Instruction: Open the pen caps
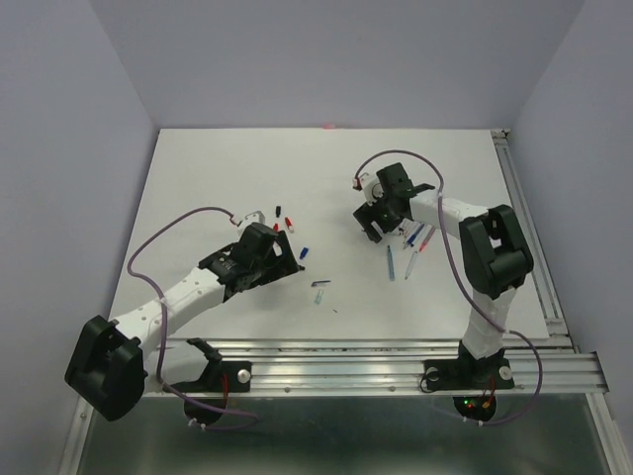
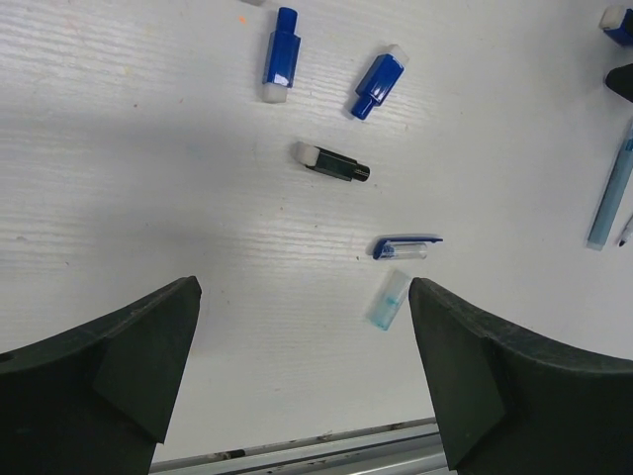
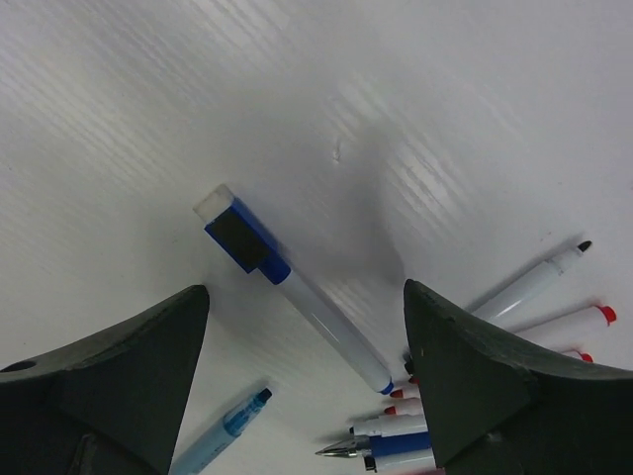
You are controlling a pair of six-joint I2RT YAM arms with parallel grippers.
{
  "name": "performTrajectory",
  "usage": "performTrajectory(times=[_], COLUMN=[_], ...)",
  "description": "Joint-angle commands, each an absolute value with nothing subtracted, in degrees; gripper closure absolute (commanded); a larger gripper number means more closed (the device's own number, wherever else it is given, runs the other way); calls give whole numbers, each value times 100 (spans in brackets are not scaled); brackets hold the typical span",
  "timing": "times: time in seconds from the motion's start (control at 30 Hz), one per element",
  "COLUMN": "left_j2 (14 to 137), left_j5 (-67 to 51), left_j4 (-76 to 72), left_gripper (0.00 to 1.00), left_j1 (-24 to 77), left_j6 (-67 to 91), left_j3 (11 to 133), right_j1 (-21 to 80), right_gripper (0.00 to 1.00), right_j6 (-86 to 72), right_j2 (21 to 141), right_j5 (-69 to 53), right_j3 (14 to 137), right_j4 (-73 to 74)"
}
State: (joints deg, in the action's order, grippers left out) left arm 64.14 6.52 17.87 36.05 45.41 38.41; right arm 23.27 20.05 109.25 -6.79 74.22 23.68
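Your right gripper [image 3: 302,297] hangs open and empty over a white-barrelled stick pen [image 3: 331,332], its stubby blue plastic cap [image 3: 242,237] on. Likely next: pinch the barrel, while your left gripper [image 2: 304,292], also spread empty, takes a loose cap.

White table [image 1: 198,188], bare over the upper half of the top view. Left of centre there, scattered caps [image 1: 288,220], red and blue; right of centre, pens [image 1: 410,247] in a loose bunch.

Left wrist view: two blue caps [image 2: 281,54] near the top edge, side by side but apart; black cap [image 2: 331,163] just below them; clip cap [image 2: 404,246] right of centre; clear cap [image 2: 388,300] just beneath it, not touching; pale pen [image 2: 613,193] at the right edge.

Right wrist view: capped pen [image 3: 297,292] lying diagonally across the centre, teal pen [image 3: 223,430] at the bottom edge, black-tipped pen [image 3: 534,282] and red-tipped pens [image 3: 564,319] fanned out at lower right
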Motion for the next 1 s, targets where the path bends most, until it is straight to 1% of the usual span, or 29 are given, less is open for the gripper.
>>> performTrajectory(times=[0.0, 0.17, 0.2, 0.23, 0.27, 0.33, 0.37, 0.43, 0.63, 0.7, 0.73, 0.77, 0.83, 0.93, 0.97], left_j2=[6469, 6513, 6530, 6539, 6548, 6574, 6574, 6557, 6548, 6530, 6522, 6504, 6443, 6293, 6215], left_j5=[791, 773, 765, 756, 756, 721, 712, 686, 633, 624, 615, 580, 484, 247, 159], left_j4=[1828, 1819, 1811, 1793, 1784, 1793, 1784, 1749, 1740, 1740, 1740, 1723, 1609, 1442, 1346], left_gripper=[1, 1, 1, 1, 1, 1, 1, 1, 1, 1, 1, 1, 1, 1, 1], left_j1=[3639, 3639, 3639, 3639, 3639, 3630, 3639, 3639, 3639, 3639, 3639, 3639, 3639, 3639, 3639], left_j6=[4412, 4386, 4351, 4359, 4351, 4342, 4350, 4342, 4333, 4342, 4333, 4333, 4289, 4245, 4263], left_j3=[4061, 4096, 4096, 4104, 4104, 4113, 4113, 4096, 4096, 4113, 4113, 4105, 4113, 4078, 4069], right_j1=[2364, 2364, 2356, 2364, 2364, 2356, 2364, 2364, 2364, 2364, 2364, 2364, 2364, 2382, 2417], right_gripper=[17, 25, 28, 33, 44, 59, 70, 76, 81, 87, 87, 89, 91, 92, 92], right_j6=[2417, 2496, 2496, 2505, 2505, 2461, 2478, 2540, 2803, 2821, 2804, 2795, 2620, 2339, 2155], right_j2=[11188, 11522, 11636, 11689, 11742, 11804, 11821, 11795, 11768, 11786, 11769, 11708, 11567, 11207, 10928], right_j5=[-967, -984, -1019, -1133, -1177, -1221, -1256, -1309, -1415, -1328, -1301, -1275, -1204, -1248, -1292], right_j3=[7682, 7717, 7734, 7760, 7830, 7849, 7831, 7814, 7971, 8181, 8252, 8305, 8402, 8411, 8255], right_j4=[2566, 2514, 2496, 2487, 2513, 2461, 2400, 2312, 2241, 2276, 2276, 2285, 2189, 2145, 1988])
